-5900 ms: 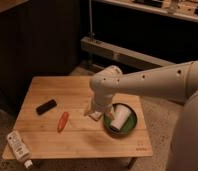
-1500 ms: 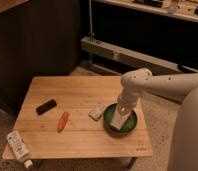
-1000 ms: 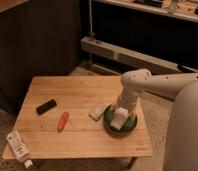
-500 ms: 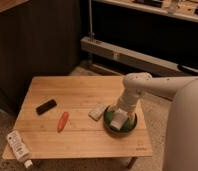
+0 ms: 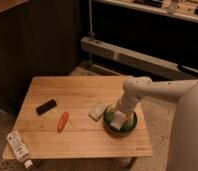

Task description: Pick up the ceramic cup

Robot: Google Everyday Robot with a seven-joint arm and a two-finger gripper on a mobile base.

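The ceramic cup (image 5: 118, 121) is a small white shape lying inside the green bowl (image 5: 131, 128) at the right side of the wooden table (image 5: 77, 92). My gripper (image 5: 119, 115) reaches down toward the bowl from the white arm (image 5: 142, 89) and sits right over the cup, covering part of it. I cannot tell whether it touches the cup.
A small flat whitish block (image 5: 97, 111) lies just left of the bowl. A red-orange item (image 5: 63, 121) and a black object (image 5: 46, 106) lie further left. A white labelled bottle (image 5: 19, 147) lies at the front left corner. A metal shelf rack (image 5: 142, 55) stands behind the table.
The arm moved from the bowl's left side to over the bowl, and the gripper has come lower over the cup. In the last half second almost nothing moved.
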